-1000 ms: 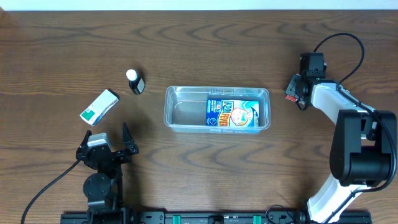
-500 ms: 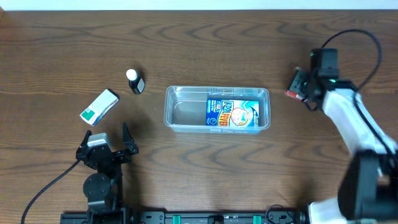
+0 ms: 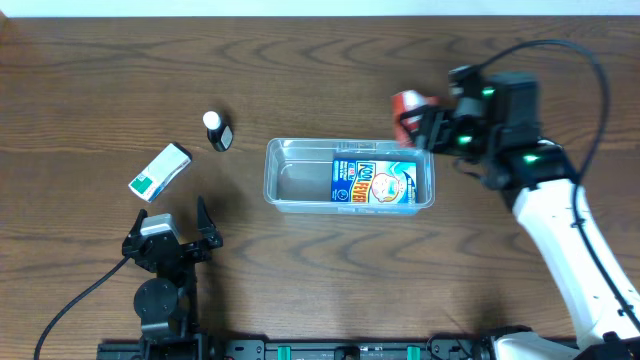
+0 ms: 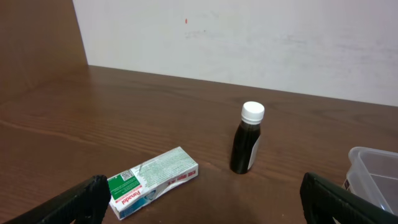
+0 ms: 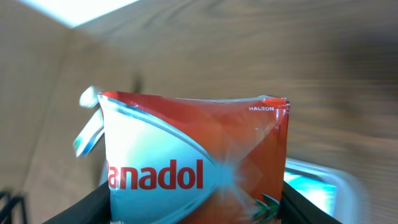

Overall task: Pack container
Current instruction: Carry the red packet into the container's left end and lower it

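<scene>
Wooden table (image 3: 320, 60) bears clear, rimmed, round-cornered container (image 3: 293, 182).

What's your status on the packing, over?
Right gripper shut on red Panadol pack, by far right corner of container. Left gripper open, parked. Blue packet inside, left half bare. Nothing blocking.
</scene>
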`<action>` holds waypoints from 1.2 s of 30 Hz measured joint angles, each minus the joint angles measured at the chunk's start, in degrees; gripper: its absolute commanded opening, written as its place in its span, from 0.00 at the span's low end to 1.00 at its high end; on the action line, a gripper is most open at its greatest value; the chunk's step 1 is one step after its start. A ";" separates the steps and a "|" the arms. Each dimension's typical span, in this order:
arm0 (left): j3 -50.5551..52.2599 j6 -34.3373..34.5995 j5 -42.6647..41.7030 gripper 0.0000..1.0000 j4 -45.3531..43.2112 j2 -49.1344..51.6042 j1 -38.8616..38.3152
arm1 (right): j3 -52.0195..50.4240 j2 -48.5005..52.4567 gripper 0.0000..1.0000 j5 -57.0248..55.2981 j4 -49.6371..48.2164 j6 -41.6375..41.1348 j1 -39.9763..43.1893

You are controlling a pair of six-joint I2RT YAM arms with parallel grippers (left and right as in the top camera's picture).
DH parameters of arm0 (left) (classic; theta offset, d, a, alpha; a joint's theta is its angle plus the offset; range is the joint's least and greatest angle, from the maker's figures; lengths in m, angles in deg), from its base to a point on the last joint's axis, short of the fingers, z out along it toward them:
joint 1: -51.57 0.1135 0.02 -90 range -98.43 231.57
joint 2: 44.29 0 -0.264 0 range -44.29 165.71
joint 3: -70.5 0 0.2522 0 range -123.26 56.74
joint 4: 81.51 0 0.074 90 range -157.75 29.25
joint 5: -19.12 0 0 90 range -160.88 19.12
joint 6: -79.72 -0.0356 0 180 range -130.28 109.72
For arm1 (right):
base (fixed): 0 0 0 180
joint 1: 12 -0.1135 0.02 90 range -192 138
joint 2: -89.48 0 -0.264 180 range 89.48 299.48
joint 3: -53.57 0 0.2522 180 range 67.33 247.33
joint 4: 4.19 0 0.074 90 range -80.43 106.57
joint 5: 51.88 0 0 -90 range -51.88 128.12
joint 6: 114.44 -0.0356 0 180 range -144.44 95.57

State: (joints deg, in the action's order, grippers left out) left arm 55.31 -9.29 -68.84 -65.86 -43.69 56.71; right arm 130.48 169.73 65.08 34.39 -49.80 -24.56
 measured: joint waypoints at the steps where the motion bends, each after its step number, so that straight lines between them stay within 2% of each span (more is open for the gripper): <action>1: 0.00 0.00 0.02 0.98 0.00 0.00 0.00 | 0.00 0.17 0.59 0.24 -0.70 -0.13 -1.99; 7: 0.00 0.00 0.02 0.98 0.00 0.00 0.00 | 0.00 3.30 0.59 -2.32 -5.01 -1.03 -16.35; 13: 0.00 0.00 0.02 0.98 0.00 0.00 0.00 | 0.00 9.31 0.59 -8.52 -9.49 -4.20 -26.03; 26: 0.00 0.00 0.02 0.98 0.00 0.00 0.00 | 0.00 19.74 0.60 -26.58 -13.94 -11.67 -33.75; 36: 0.00 0.00 0.02 0.98 0.00 0.00 0.00 | 0.00 22.51 0.63 -32.44 -18.29 -15.54 -34.62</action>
State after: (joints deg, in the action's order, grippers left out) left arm 55.31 -9.29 -68.82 -65.86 -43.69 56.71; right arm 130.48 192.24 32.64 16.10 -65.34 -59.18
